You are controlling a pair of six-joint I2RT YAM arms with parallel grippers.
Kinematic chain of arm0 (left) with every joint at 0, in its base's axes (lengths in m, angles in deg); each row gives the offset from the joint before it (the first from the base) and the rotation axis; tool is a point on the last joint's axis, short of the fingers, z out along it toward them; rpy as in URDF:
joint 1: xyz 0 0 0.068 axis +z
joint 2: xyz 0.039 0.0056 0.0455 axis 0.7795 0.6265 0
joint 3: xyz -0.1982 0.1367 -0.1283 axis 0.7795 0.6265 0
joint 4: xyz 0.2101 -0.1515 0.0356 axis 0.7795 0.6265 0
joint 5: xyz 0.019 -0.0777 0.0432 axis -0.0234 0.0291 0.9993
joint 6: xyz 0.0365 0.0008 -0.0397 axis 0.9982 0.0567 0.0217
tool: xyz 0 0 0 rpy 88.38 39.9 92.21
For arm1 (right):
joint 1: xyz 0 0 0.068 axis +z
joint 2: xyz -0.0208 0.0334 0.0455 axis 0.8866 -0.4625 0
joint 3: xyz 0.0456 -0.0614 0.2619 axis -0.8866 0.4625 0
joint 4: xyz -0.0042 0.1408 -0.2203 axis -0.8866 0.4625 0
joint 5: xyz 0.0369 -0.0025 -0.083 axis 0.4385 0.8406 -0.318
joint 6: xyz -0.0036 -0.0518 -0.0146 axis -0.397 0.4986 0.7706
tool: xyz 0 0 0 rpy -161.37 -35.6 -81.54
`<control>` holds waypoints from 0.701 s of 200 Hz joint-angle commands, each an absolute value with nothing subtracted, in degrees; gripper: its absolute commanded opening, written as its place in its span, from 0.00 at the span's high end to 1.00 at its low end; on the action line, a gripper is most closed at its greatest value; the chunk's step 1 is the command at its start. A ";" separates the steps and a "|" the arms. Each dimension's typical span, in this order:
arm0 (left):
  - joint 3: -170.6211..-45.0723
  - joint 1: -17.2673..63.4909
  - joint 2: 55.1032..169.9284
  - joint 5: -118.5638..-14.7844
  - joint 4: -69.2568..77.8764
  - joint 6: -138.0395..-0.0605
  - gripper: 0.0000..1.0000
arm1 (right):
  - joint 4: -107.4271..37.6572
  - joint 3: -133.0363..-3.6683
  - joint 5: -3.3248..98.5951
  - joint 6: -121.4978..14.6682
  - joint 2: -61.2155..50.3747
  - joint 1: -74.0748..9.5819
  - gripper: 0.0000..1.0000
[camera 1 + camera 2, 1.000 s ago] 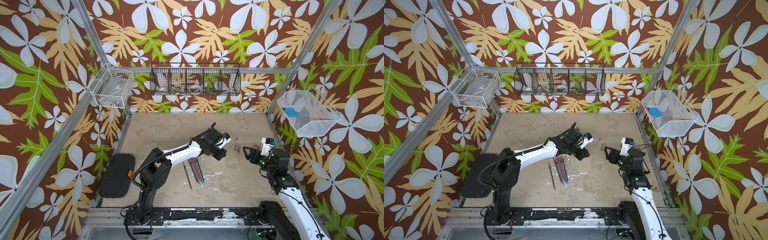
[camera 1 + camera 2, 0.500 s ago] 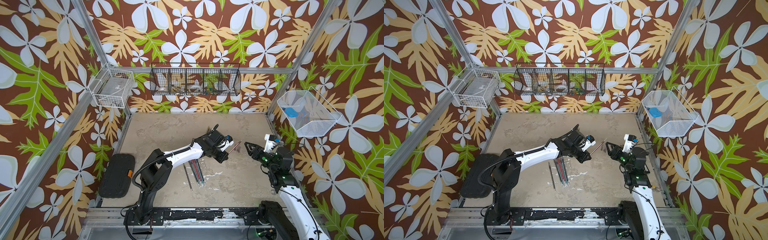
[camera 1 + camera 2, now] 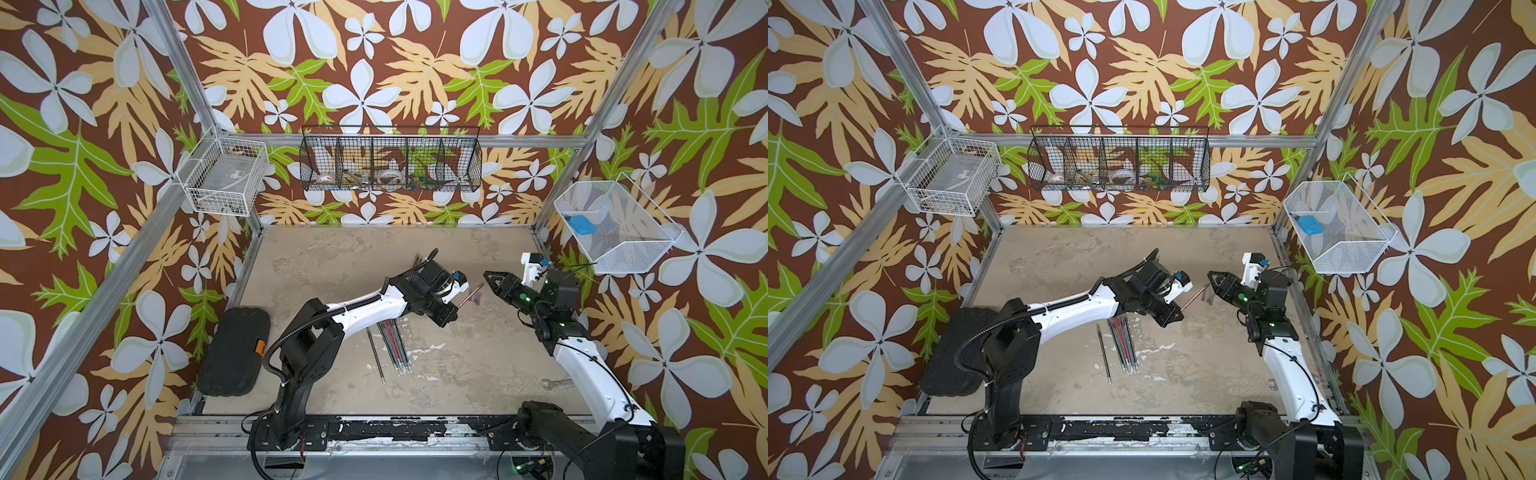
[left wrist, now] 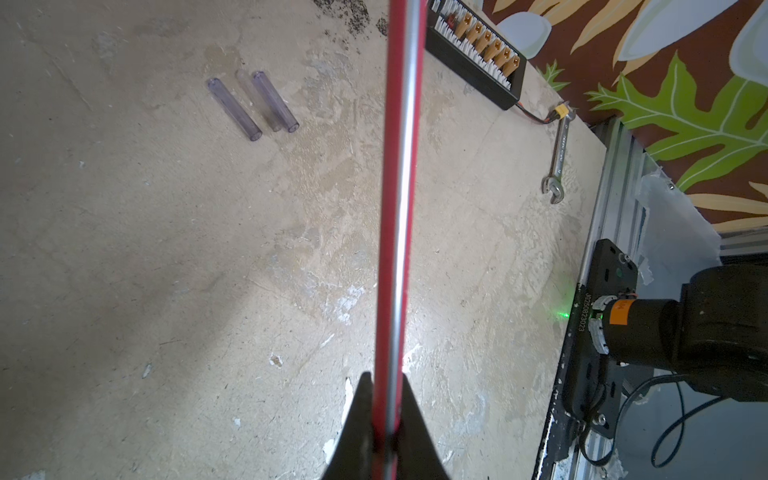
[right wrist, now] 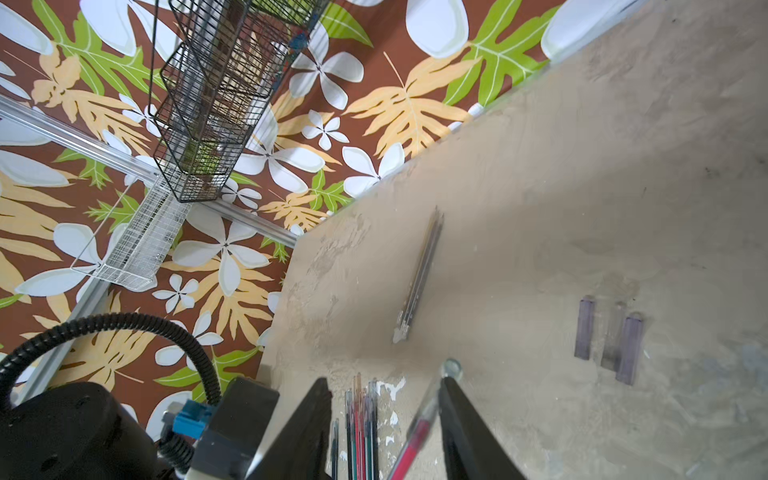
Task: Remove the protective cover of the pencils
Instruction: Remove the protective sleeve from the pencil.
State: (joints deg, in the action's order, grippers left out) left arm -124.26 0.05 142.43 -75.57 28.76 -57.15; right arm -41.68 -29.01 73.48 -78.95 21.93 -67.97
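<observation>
Cap (image 5: 434, 399): smoky tube on the red pencil (image 4: 399, 208) tip, just off the fingertips of the right hand (image 5: 384, 382), not yet between them.
Left hand (image 4: 384, 382): clamped on the red pencil's shaft, above the worktop (image 3: 332, 257).
Right hand: has swung in, half-open and narrowing, not yet pinching; pull-off looks next.
Loose caps (image 4: 253, 104): three together on bare worktop.
Room: bundled pencils (image 3: 392, 340) under the left arm; the right-edge side holds a wrench and a black connector tray.

Bare tabletop (image 3: 457, 374) lies open between the pencils (image 3: 392, 345) and wrench (image 3: 555, 383).

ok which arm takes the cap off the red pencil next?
Right. The right gripper is part open just short of the cap on the tip; the left gripper is shut on the red pencil, holding it out.
</observation>
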 commanded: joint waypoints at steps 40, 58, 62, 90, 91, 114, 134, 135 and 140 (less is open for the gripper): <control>-124.84 -0.03 142.11 -74.57 29.25 -57.37 1.00 | -42.38 -27.68 75.93 -79.32 21.39 -67.99 0.59; -124.87 0.04 141.94 -74.72 29.33 -57.28 1.00 | -43.16 -27.61 76.41 -79.25 19.56 -68.03 0.59; -124.87 0.01 141.86 -74.89 29.36 -57.28 1.00 | -43.35 -27.64 76.50 -79.27 19.19 -67.99 0.59; -124.93 -0.07 141.27 -75.45 29.34 -57.59 1.00 | -45.39 -28.11 77.37 -79.71 17.34 -68.01 0.64; -124.97 -0.05 141.25 -75.41 29.33 -57.56 1.00 | -45.42 -28.09 77.47 -79.71 17.26 -68.00 0.64; -124.92 -0.06 141.23 -75.67 29.33 -57.58 1.00 | -47.72 -27.95 78.33 -80.87 16.11 -67.99 0.65; -124.91 -0.07 141.04 -75.62 29.33 -57.54 1.00 | -49.63 -28.03 79.59 -82.05 14.90 -68.04 0.68; -124.87 -0.10 141.05 -75.62 29.33 -57.54 1.00 | -49.69 -28.05 79.68 -82.07 14.85 -68.01 0.68; -124.85 -0.09 140.99 -75.57 29.38 -57.54 1.00 | -49.99 -28.00 79.92 -82.25 14.62 -68.00 0.70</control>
